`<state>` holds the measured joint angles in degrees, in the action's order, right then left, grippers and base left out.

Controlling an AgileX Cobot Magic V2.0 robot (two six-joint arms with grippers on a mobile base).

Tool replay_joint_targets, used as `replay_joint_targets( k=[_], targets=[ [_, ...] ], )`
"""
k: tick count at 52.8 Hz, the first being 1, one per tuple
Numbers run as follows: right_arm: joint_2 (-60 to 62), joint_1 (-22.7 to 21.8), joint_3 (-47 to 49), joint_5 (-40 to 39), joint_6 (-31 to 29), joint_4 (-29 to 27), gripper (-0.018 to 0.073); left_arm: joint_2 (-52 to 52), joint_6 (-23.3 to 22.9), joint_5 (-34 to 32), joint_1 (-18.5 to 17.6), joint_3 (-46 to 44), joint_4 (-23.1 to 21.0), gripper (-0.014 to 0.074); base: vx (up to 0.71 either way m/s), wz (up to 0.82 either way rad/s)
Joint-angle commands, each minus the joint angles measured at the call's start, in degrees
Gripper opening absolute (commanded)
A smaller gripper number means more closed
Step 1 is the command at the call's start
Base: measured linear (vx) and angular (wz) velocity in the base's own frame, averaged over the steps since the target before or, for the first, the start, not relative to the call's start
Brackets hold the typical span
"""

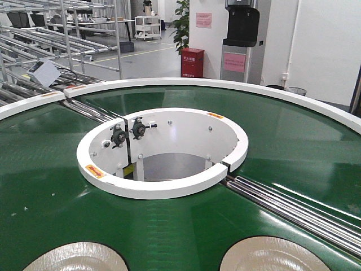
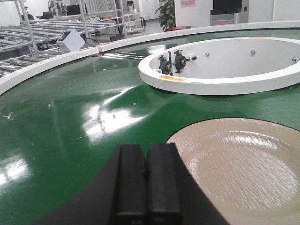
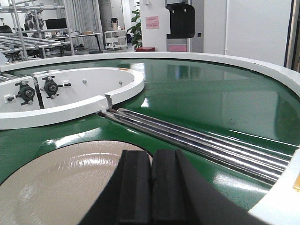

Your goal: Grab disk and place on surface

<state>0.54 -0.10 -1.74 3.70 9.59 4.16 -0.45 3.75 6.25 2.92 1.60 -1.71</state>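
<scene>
At 6 o'clock in the left wrist view, the left gripper (image 2: 146, 152): black fingers pressed together, nothing pinched between them, seen over the green belt (image 2: 70, 140). At 4 o'clock of the same view, the left disk (image 2: 239, 168): beige and glossy, flat on the belt, just beside the fingers, untouched; at 7 o'clock in the front view. In the middle of the front view, the white inner ring (image 1: 163, 189), with two black bearings (image 1: 128, 132) on its inner wall at 10 o'clock. At 5 o'clock in the front view, the right disk (image 1: 268, 255): flat on the belt, well apart from the left disk. At 6 o'clock in the right wrist view, the right gripper (image 3: 151, 157): fingers closed against each other, empty, with the right disk spreading to 8 o'clock behind them. From the centre towards 4 o'clock there, the steel rollers (image 3: 197, 140), set across the belt.
</scene>
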Motion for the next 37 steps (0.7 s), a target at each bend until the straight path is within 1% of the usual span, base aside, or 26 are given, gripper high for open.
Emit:
replay_joint_targets(
  k=[1, 37],
  targets=[
    [0.67, -0.08, -1.08, -4.95, -0.11, 0.35, -0.0009, -0.99, -0.59, -4.58, -0.14, 0.71, 0.05, -0.0005, 0.0, 0.0],
    [0.67, -0.08, -1.08, -4.95, -0.11, 0.35, -0.0009, -0.99, -0.59, -4.58, -0.14, 0.71, 0.05, -0.0005, 0.0, 0.0]
  ],
)
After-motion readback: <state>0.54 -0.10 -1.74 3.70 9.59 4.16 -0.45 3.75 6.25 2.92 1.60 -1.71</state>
